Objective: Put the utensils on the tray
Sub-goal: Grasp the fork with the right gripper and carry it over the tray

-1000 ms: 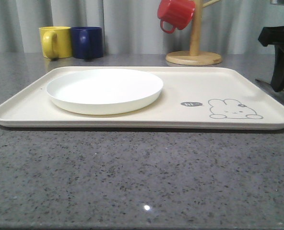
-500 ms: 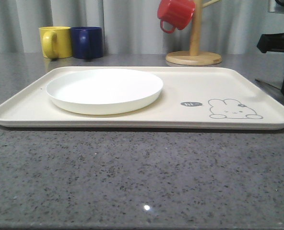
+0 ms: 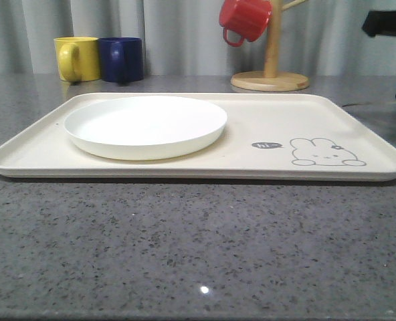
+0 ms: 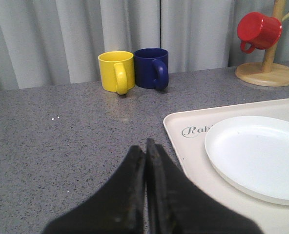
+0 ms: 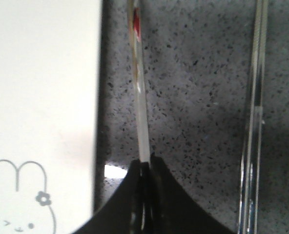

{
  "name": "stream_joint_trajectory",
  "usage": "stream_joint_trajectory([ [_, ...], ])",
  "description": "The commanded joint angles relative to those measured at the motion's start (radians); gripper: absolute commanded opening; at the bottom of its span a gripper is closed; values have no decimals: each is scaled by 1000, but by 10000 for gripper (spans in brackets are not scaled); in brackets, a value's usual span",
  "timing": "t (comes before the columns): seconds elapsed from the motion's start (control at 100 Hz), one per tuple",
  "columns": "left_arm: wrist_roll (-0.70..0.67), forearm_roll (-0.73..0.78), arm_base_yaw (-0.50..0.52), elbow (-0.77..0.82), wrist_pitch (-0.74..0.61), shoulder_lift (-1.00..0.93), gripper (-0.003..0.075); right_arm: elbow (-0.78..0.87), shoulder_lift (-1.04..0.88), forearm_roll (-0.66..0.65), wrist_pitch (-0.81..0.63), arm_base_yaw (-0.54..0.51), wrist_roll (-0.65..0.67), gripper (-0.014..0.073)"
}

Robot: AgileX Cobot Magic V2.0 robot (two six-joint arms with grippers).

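Utensil handle, a slim shiny steel strip, is pinched between the pressed-together black fingers of the right gripper, beside the cream tray; a second steel piece lies at frame right on speckled grey stone. Left gripper points forward, fingers pressed together, empty. White plate sits on the tray's left half.

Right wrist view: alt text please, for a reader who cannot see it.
The right gripper is shut on a slim steel utensil above the speckled grey counter. A second steel utensil lies on the counter to one side, and the cream tray, with its rabbit drawing, to the other.
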Motion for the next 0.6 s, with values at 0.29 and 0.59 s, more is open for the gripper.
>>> stream_joint_trajectory([
  [0.29, -2, -14, 0, -28, -78, 6, -18, -90, -93, -5, -27, 161, 175, 36],
  [0.59, -2, -14, 0, -28, -78, 6, -18, -86, -91, -187, -142, 336, 458, 36],
])
